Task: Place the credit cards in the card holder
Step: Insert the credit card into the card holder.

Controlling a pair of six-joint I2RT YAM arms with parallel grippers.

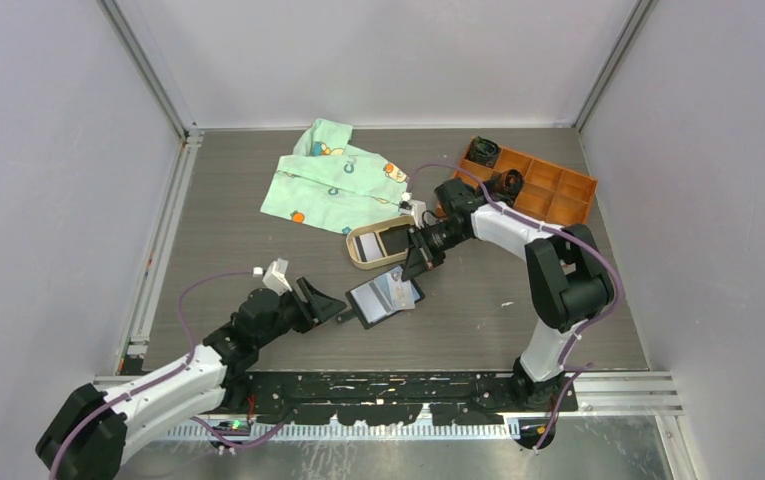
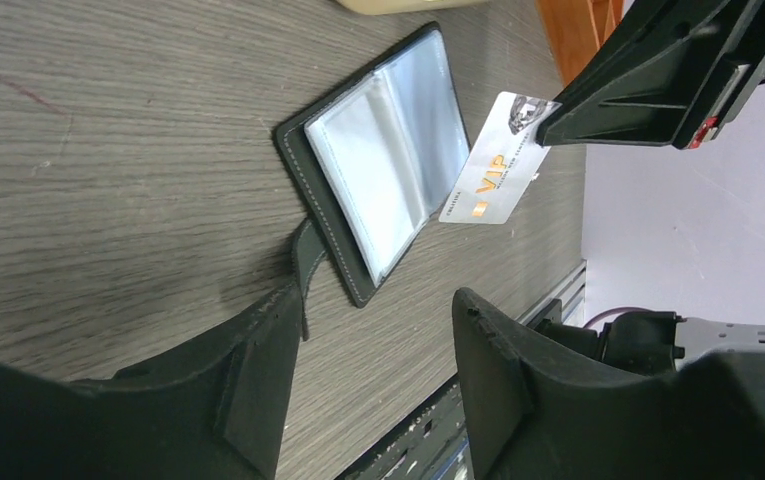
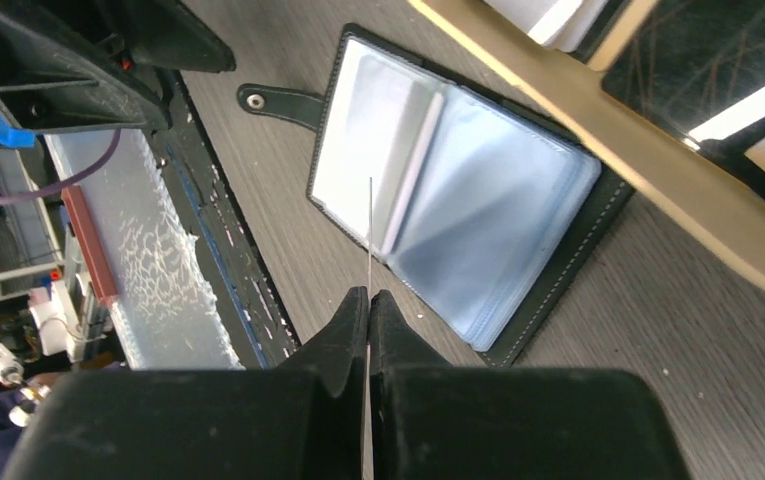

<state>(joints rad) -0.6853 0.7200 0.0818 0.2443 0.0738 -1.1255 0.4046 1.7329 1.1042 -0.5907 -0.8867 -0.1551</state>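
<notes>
Over on the left, the left gripper [image 1: 333, 305] sits low over the table [image 1: 258, 230] with its fingers spread wide and nothing between them, just beside the snap tab [image 3: 278, 100] of the card holder [image 1: 386, 297]. The holder lies flat and opened up, clear pockets facing up, in the middle near the front edge. Right above it hangs a whitish VIP credit card [image 2: 493, 165], pinched tight by one end in the right gripper [image 3: 368, 300] and seen edge-on from the right wrist. Just behind the holder there's a tan oval tray [image 1: 358, 250] with more cards in it, at least one black [image 3: 718, 70]. Further back are a green cloth [image 1: 333, 180] and, far right, an orange compartment box [image 1: 558, 185].
</notes>
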